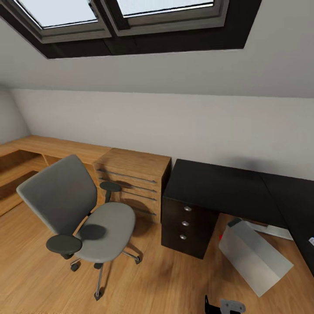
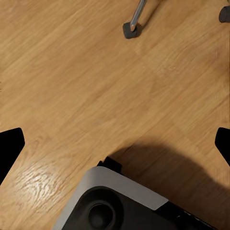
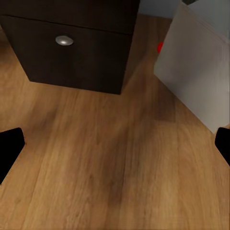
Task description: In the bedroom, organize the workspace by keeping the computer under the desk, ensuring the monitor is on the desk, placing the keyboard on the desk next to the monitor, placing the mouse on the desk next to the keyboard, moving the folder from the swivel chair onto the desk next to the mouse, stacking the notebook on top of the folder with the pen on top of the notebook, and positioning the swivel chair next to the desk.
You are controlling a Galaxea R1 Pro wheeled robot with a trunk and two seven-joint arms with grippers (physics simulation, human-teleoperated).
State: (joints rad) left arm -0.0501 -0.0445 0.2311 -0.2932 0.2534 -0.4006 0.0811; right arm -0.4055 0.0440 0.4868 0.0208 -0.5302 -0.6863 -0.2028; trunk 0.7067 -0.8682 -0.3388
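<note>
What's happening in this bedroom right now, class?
Nothing is being handled. Both grippers, left and right, hang open over the wood floor. The chair stands empty, away from the desk. The computer sits tilted under the desk, beside the drawer unit.

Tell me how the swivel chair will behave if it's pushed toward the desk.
The swivel chair would likely roll easily: its chrome legs end in casters on smooth wood floor. Pushed high on the backrest, it may turn or tip rather than travel straight to the desk.
</note>
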